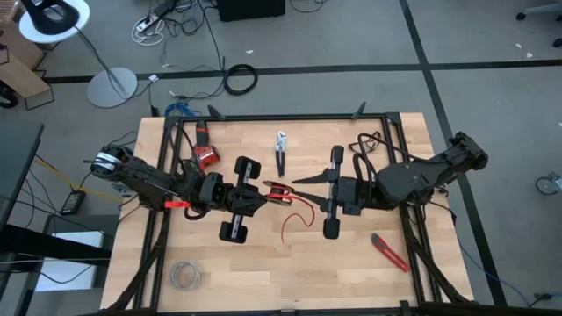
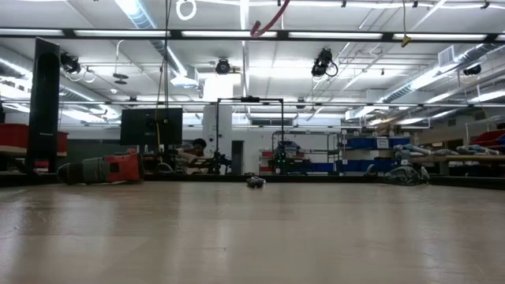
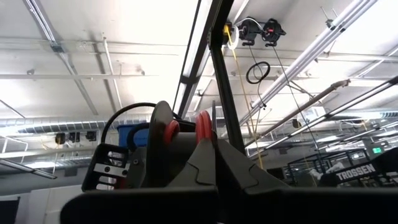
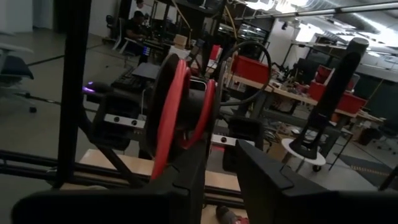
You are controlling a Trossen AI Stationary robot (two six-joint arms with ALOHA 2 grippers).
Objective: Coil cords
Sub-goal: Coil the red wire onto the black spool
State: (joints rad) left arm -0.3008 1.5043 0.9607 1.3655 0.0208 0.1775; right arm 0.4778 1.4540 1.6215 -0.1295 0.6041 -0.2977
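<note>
**Mid-handover: both grippers meet at the red wire**

Starting at the left: the left arm reaches in across the table, and the left gripper (image 1: 263, 195) is clenched at mid-table on what looks like the wound part of the wire (image 1: 279, 192), a small red bundle pinched at its fingertips. In the left wrist view red loops sit right at those shut fingers, so the hold looks real.

Moving to the middle: the loose tail of the wire curves away from that bundle and trails down onto the bare wood, ending toward the front, clear of both grippers. Pliers (image 1: 281, 151) lie farther back, well clear.

Now the right: the right gripper (image 1: 303, 180) points straight at the left one, fingertips just beside the bundle. Its wrist view shows a gap between the fingers, with red loops ahead of them; whether it grips any strand I cannot tell. A red-handled knife (image 1: 389, 253) lies near the right front edge.

My read: a handover is under way, with a good stretch of tail still free. The next move calls for the right gripper to close on the bundle while the left lets go. A wire this thin will slip easily.
</note>
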